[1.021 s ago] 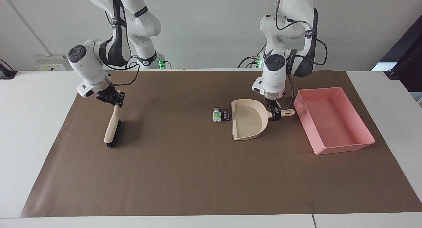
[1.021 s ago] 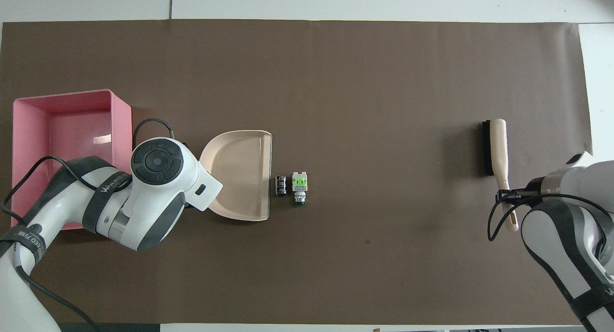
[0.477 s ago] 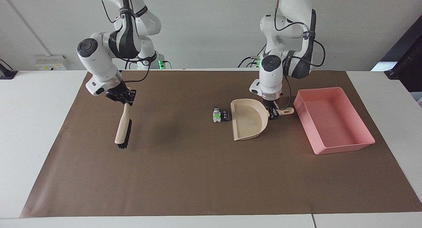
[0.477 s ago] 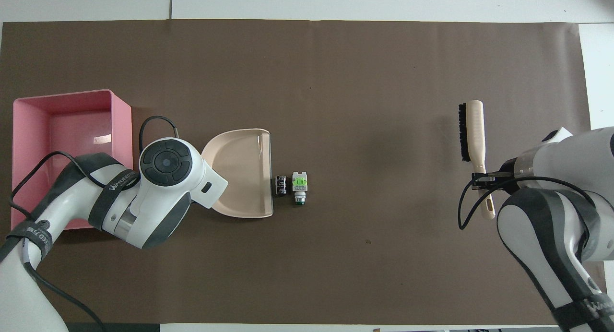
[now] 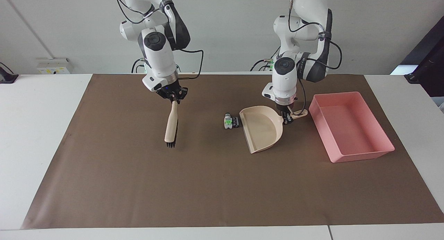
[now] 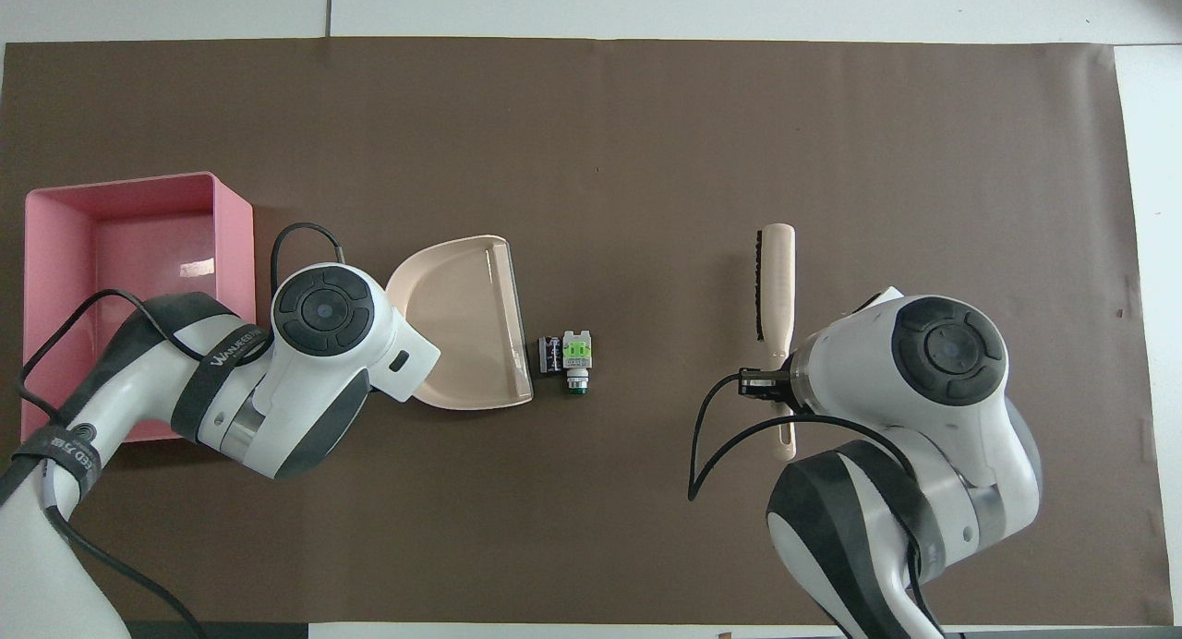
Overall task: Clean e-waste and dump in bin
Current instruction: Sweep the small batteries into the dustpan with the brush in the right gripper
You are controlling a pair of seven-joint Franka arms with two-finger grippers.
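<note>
On brown paper-covered bench (image 5: pixel 194 191): left gripper (image 5: pixel 287 119) clamping beige plastic dustpan (image 5: pixel 262 129) handle; right gripper (image 5: pixel 172 95) gripping bristled brush (image 5: pixel 171 125), hanging tilted.

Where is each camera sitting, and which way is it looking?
Facing view: high across the table, looking back at the robots; both arms show with their bases, the right gripper holding the brush, the left gripper holding the dustpan.
Overhead view: high above the robots' own end, looking forward and steeply down; the arms enter from the bottom edge, their bases out of sight.
Both views share: the e-waste beside the dustpan's mouth, the bin, and the brown mat, turned half round between them.
</note>
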